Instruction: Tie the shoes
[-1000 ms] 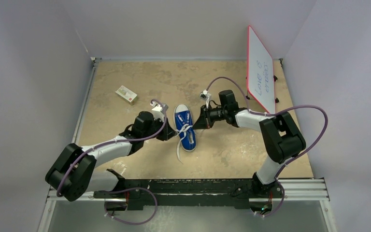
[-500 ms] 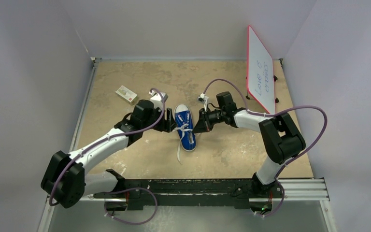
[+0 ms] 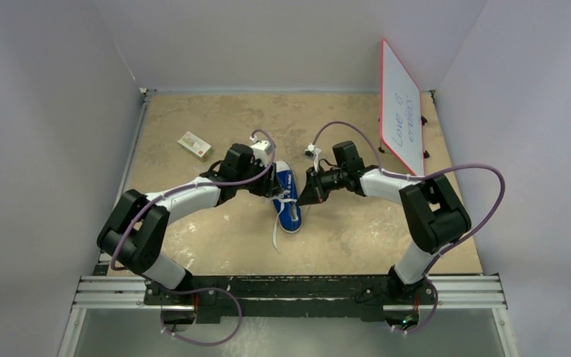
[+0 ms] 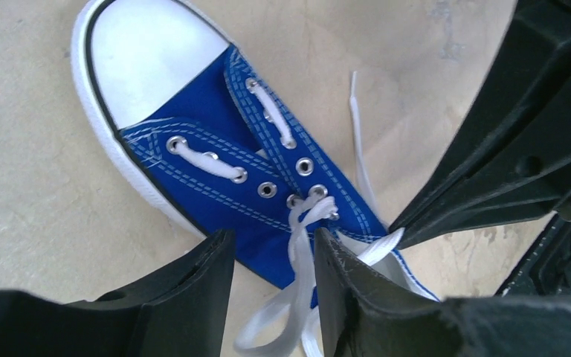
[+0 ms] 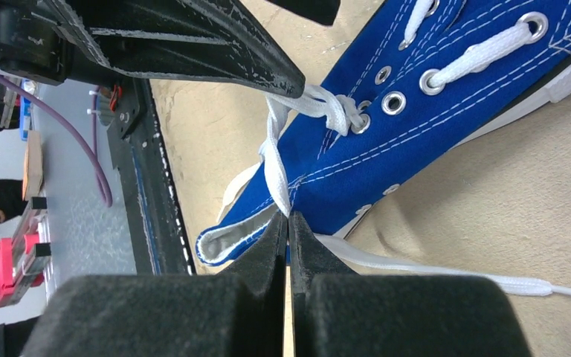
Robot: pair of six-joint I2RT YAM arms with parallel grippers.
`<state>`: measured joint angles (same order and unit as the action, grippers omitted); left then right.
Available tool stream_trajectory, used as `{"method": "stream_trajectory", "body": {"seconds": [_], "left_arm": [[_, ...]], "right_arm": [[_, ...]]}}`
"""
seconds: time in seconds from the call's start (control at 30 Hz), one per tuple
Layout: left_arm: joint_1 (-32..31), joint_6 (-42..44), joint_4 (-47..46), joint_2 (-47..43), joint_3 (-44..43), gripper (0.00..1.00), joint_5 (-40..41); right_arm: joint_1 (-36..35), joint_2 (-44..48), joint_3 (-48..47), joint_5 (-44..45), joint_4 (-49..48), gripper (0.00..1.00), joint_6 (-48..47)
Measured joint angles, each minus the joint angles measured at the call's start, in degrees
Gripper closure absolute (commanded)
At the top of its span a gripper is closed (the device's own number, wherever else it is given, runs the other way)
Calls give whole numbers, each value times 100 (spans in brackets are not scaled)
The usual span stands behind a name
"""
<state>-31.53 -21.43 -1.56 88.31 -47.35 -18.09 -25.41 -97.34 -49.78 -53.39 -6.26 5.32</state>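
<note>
A small blue sneaker (image 3: 288, 201) with white toe cap and white laces lies mid-table, toe pointing away. In the left wrist view the shoe (image 4: 223, 171) lies below my left gripper (image 4: 271, 256), whose jaws are open and straddle a white lace loop (image 4: 302, 245) coming from the top eyelets without pinching it. My right gripper (image 5: 288, 219) is shut on a lace strand (image 5: 273, 160) beside the shoe's heel opening. In the top view the left gripper (image 3: 275, 190) and right gripper (image 3: 302, 195) flank the shoe's laced middle.
A small white-and-red box (image 3: 194, 146) lies at the back left. A red-edged whiteboard (image 3: 402, 110) stands at the back right. A loose lace end (image 3: 276, 234) trails from the shoe toward the near edge. Grey walls enclose the table.
My left arm has swung right and forward, bringing its gripper from beside the shoe to over the lace loop. The right gripper has stayed shut on the lace, hardly moving.
</note>
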Motion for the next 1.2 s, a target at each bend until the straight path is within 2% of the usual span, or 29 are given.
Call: {"method": "stream_trajectory", "body": {"seconds": [0.4,0.57,0.6,1.2], "left_arm": [[0,-52,-461,278,160,77,-323],[0,-46,-474,323,160,99,-365],[0,-42,-476,323,160,100,-385],[0,-151,-1032,-540,520,100,-702]], "right_arm": [[-48,0,-199,-2,0,100,-2],[-59,0,-203,-2,7,100,-2],[-61,0,-205,-2,11,100,-2],[-96,-186,-380,35,11,100,219]]}}
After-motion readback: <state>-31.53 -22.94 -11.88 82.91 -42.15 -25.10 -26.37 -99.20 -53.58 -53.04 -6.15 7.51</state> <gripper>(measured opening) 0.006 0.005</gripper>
